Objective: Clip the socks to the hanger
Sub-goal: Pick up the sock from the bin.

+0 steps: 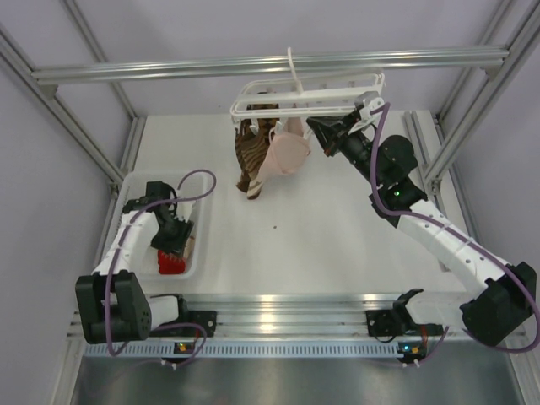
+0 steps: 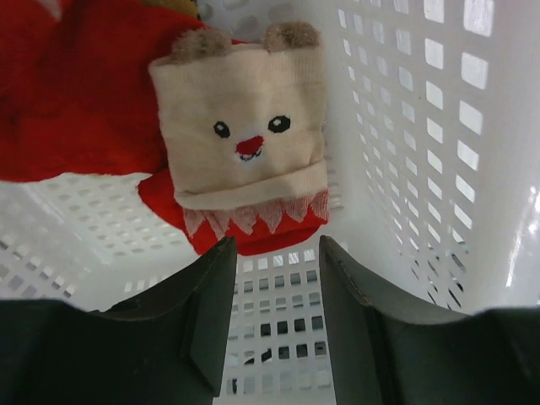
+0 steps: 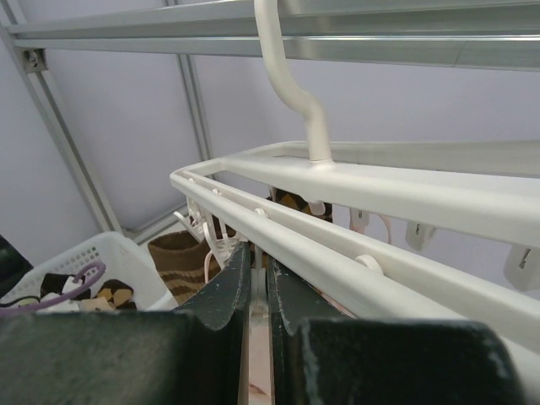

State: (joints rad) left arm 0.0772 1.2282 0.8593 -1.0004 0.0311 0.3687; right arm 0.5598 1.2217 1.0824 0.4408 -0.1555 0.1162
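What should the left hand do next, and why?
Probably ease the left hand forward a little and close on the beige reindeer-face sock. The hand is open and gripping nothing, and it sits just short of the sock's red-trimmed edge in the white basket.

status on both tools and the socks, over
Left tool open in basket over reindeer sock. Right tool shut on pink bra at hanger. Striped sock hung. Nothing blocking.
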